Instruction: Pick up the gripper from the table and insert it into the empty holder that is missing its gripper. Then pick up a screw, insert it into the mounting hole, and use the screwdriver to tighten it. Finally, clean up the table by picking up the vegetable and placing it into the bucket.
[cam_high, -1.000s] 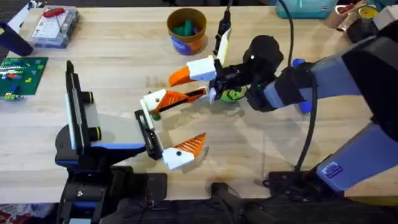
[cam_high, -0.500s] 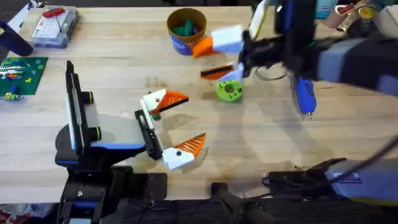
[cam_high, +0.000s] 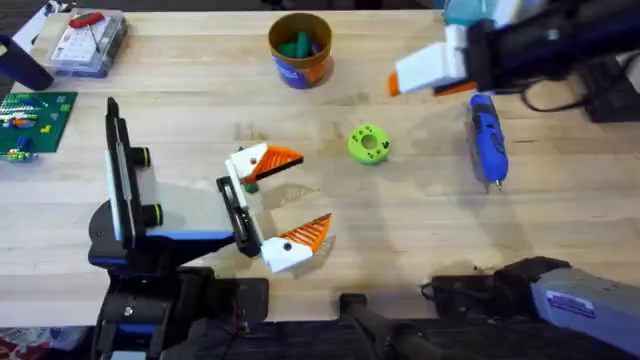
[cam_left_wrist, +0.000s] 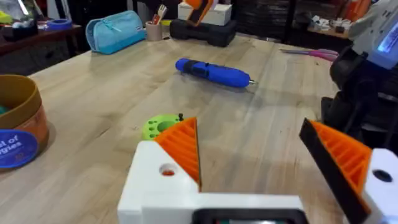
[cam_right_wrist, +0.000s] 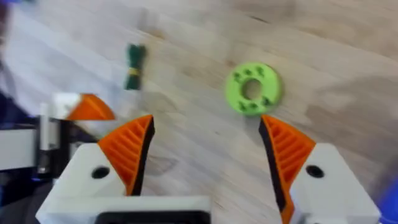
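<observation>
The orange ribbed gripper (cam_high: 275, 159) sits in the white holder (cam_high: 241, 164) on the black bar (cam_high: 237, 212) of my left gripper (cam_high: 312, 190). That one stands open near the table's front. In the left wrist view a round hole (cam_left_wrist: 166, 169) shows in the finger's white base. The lime-green ring (cam_high: 368, 143) lies flat on the table, just beyond that finger (cam_left_wrist: 158, 126). My right gripper (cam_high: 425, 85) hangs open and holds nothing, far right of the bucket (cam_high: 300, 48), with the ring (cam_right_wrist: 252, 89) below it. The blue screwdriver (cam_high: 487, 140) lies at the right.
A clear parts box (cam_high: 85, 40) and a green board (cam_high: 30, 120) sit at the far left. The bucket holds a teal-green item (cam_high: 296, 45). A blue pouch (cam_left_wrist: 115, 28) and other clutter stand beyond the table. Bare wood lies between the ring and the screwdriver.
My right gripper has let go at the holder, risen and swung away to the far right. The orange finger stays in the holder. The left arm has not moved.
</observation>
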